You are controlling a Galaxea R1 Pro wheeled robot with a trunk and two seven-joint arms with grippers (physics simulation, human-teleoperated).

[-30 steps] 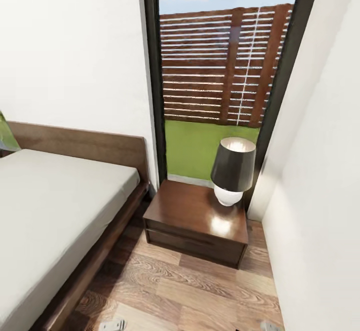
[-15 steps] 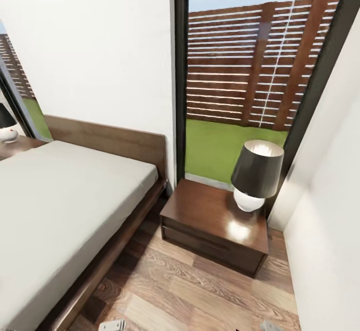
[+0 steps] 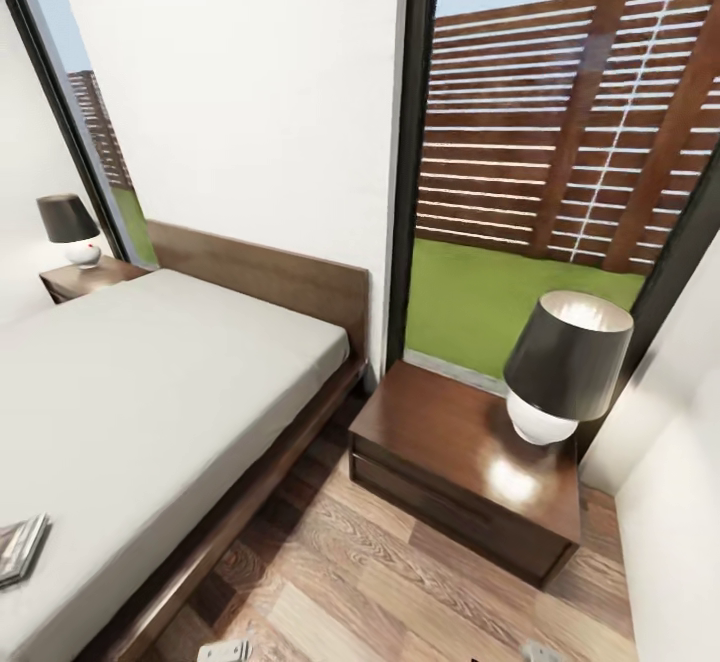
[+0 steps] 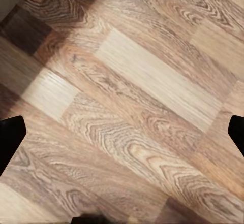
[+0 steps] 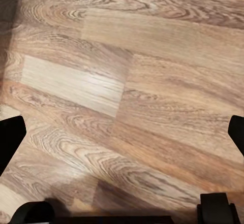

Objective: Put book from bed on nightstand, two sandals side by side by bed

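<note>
The bed (image 3: 150, 392), with a pale mattress and a dark wooden frame, takes up the left of the head view. The book (image 3: 20, 547) lies flat on the mattress at the view's left edge, partly cut off. Right of the bed stands a dark wooden nightstand (image 3: 440, 442). A second nightstand (image 3: 85, 279) stands on the bed's far side. My left gripper (image 4: 122, 137) and right gripper (image 5: 122, 137) both hang open over bare plank floor, holding nothing. The sandals are out of view.
A lamp with a dark shade (image 3: 565, 367) stands on the near nightstand's right half. A smaller lamp (image 3: 70, 229) stands on the far one. A strip of plank floor (image 3: 380, 582) runs between bed and nightstand. A white wall (image 3: 680, 522) closes the right side.
The camera has turned left, so everything has shifted right in the picture. The far nightstand with its lamp and the book on the mattress have come into view.
</note>
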